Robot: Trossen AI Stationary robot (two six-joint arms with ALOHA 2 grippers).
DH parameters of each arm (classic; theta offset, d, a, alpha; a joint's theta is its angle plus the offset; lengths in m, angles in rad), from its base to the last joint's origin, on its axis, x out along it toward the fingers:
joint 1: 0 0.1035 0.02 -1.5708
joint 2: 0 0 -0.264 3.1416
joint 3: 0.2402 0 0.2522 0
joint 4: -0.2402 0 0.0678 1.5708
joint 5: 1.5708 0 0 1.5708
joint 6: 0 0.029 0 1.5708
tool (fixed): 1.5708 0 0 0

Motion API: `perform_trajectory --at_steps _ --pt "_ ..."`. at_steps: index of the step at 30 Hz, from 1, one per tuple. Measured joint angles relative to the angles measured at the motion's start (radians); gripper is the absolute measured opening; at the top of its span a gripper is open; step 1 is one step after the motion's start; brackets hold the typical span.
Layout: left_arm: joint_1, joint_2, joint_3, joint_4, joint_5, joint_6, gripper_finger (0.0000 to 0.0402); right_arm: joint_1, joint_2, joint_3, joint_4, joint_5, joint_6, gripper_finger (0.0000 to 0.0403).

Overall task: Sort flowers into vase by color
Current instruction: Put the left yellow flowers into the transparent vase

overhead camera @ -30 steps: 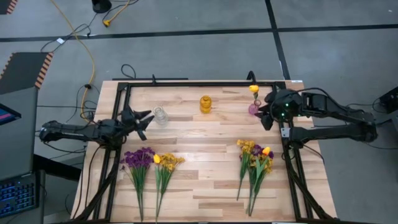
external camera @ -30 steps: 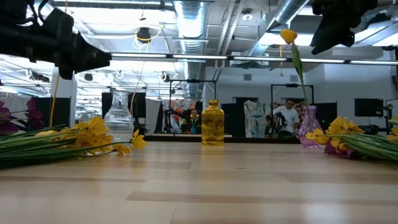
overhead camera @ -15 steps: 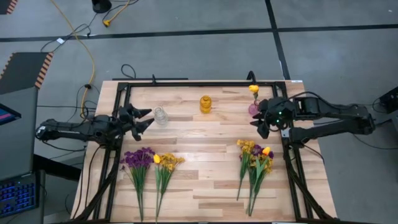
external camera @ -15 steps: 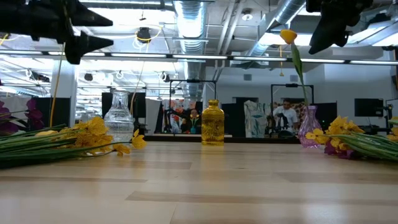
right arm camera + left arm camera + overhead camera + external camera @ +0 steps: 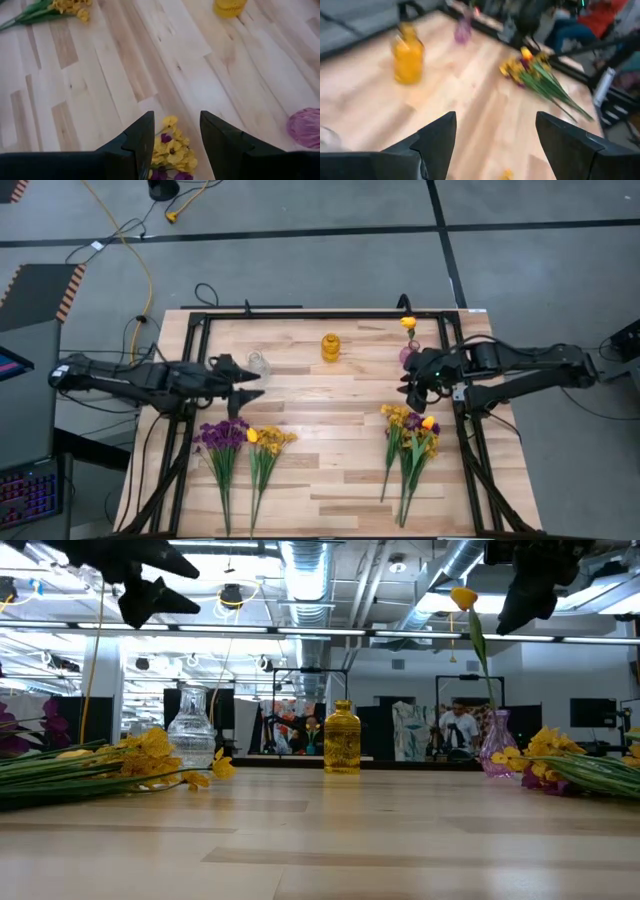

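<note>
Three vases stand along the far half of the table: a clear one [image 5: 258, 365], a yellow one [image 5: 331, 347] and a purple one [image 5: 408, 356]. The purple vase has an orange-yellow tulip [image 5: 463, 597] standing in it by its stem. A purple bunch [image 5: 222, 436] and a yellow bunch with a tulip [image 5: 266, 442] lie flat at the near left. A mixed pile [image 5: 410, 435] lies flat at the near right. My left gripper [image 5: 245, 385] is open and empty, above the table beside the clear vase. My right gripper [image 5: 177, 135] is open and empty above the right pile's blossoms [image 5: 172, 150].
A black frame [image 5: 300, 315] runs round the tabletop's far and side edges. Bare wood lies in the table's middle, between the two flower piles. In the low view, people show in the room beyond the far edge.
My left gripper has reached toward the table's right and a little nearer, ending beside the clear vase. My right gripper has gone left and toward the near edge, from beside the purple vase to above the right pile. Both stay open. No flower has moved.
</note>
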State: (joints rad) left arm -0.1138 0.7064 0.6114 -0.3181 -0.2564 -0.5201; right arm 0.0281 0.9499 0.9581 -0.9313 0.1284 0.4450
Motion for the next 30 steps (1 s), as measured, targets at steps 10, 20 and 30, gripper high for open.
perform_trajectory --at_steps 10,20,30 --pt "-0.099 0.233 0.137 -0.121 0.259 -0.313 0.026 0.063 0.053 0.0 0.041 0.001 0.0 0.0185" --pt "-0.183 0.391 0.14 -0.188 0.505 -0.753 0.026 0.091 0.073 0.0 0.057 0.004 0.0 0.0185" --pt "-0.234 0.513 0.14 -0.189 0.522 -0.942 0.026 0.09 0.086 0.0 0.058 0.004 -0.006 0.0185"
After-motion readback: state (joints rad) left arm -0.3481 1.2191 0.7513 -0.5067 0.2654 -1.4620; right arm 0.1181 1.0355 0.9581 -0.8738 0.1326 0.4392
